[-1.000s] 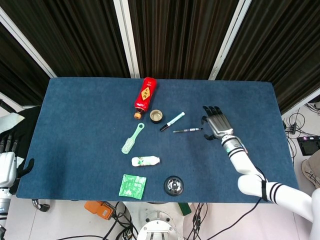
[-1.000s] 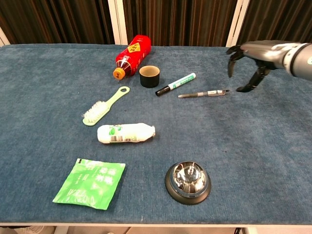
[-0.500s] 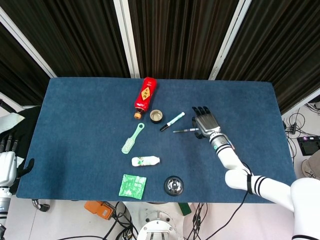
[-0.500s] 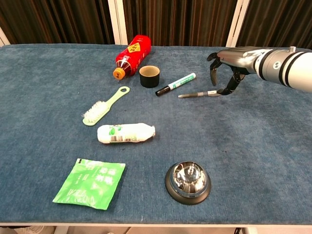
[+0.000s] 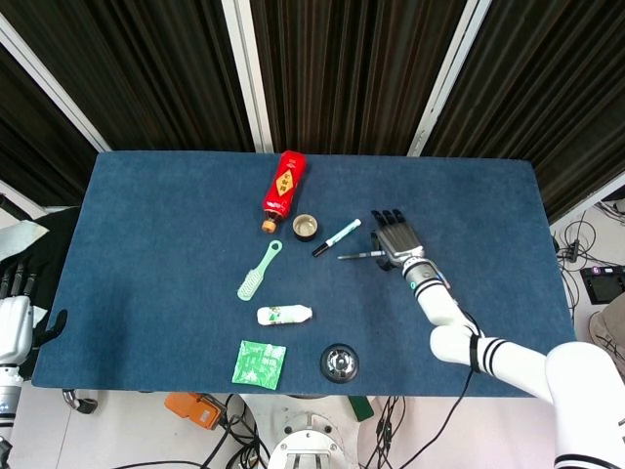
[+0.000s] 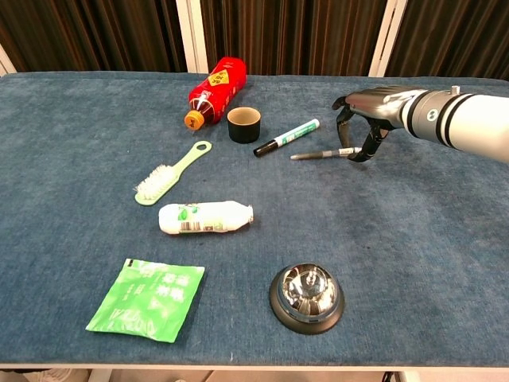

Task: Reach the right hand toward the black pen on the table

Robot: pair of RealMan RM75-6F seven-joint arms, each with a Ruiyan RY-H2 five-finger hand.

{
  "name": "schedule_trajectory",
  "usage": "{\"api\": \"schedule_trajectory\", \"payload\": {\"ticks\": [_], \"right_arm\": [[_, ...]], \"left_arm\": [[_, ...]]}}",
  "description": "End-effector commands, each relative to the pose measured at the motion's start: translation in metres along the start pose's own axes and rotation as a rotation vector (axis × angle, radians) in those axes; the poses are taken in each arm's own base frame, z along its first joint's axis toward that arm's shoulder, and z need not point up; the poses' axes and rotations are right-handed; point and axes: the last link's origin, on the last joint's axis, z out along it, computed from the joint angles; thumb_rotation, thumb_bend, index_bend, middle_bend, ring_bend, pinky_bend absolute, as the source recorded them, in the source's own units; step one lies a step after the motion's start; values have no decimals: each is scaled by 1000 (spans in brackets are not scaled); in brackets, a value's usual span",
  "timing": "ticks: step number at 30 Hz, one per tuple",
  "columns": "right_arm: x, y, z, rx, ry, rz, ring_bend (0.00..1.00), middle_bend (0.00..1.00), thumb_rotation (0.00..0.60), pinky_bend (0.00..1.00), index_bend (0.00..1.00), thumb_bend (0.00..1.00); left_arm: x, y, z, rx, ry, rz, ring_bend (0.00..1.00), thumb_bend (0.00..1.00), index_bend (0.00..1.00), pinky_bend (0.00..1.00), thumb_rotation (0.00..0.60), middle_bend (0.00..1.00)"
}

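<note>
The thin black pen lies flat on the blue table, right of centre. My right hand arches over the pen's right end, fingers apart and curved down on either side of it. The fingertips come down to the cloth beside the pen; I cannot tell whether they touch it. The pen lies unlifted. My left hand hangs off the table's left edge with its fingers apart, holding nothing, seen only in the head view.
Just left of the pen lie a white marker, a small dark cup and a red bottle. Nearer the front are a green brush, a white bottle, a green packet and a bell.
My right hand has moved left across the table, from beside the pen's right tip to over that end, and its fingers have come down around it. The pen has not moved.
</note>
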Motion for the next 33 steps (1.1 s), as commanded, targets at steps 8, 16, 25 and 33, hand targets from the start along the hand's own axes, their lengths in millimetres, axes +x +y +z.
{"api": "schedule_trajectory", "payload": {"ticks": [8, 16, 25, 33], "right_arm": [[2, -7, 4, 11, 5, -19, 89, 78, 600, 7, 574, 499], [0, -8, 6, 7, -6, -32, 89, 78, 600, 8, 581, 501], [-1, -9, 8, 10, -3, -37, 101, 78, 600, 14, 639, 584], [2, -6, 7, 7, 7, -35, 108, 79, 600, 29, 689, 672]], "left_arm": [[1, 0, 1, 0, -1, 8, 37, 310, 121, 141, 600, 0], [0, -1, 0, -1, -4, 13, 37, 310, 121, 141, 600, 0], [0, 0, 0, -5, -1, 10, 38, 310, 122, 141, 600, 0], [1, 0, 1, -9, 3, 9, 42, 311, 138, 141, 600, 0]]}}
